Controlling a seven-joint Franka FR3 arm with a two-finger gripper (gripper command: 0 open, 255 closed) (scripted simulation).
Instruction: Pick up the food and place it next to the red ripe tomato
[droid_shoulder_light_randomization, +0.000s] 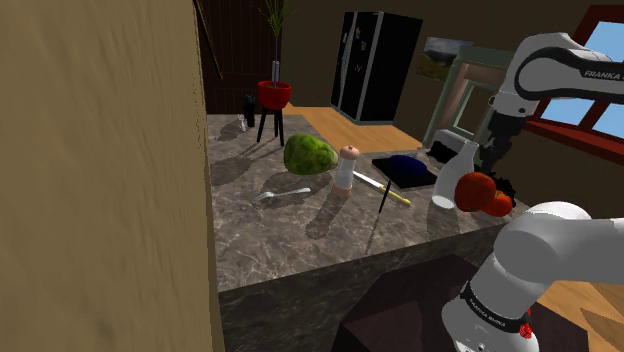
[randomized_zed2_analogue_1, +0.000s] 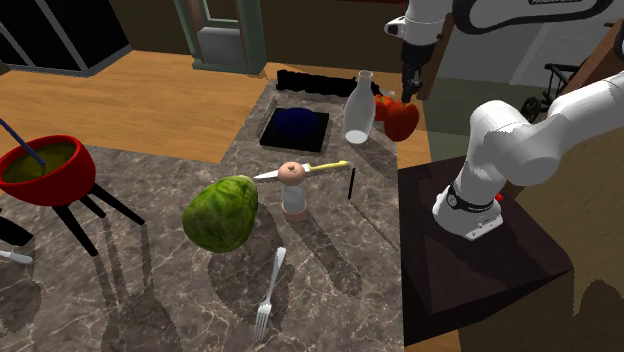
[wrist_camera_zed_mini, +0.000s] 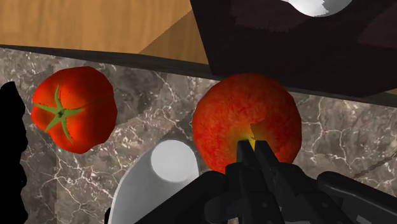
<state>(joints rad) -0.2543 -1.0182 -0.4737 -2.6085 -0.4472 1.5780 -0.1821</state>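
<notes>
Counter veined grey; apple beside tomato; wood floor.

Chunky white arm, dark joints, black FRANKA lettering on one link, and an all-black end effector.

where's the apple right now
In the second exterior view the red apple is at the counter's upper right corner, under the end effector, beside the white bottle and the tomato.
</notes>
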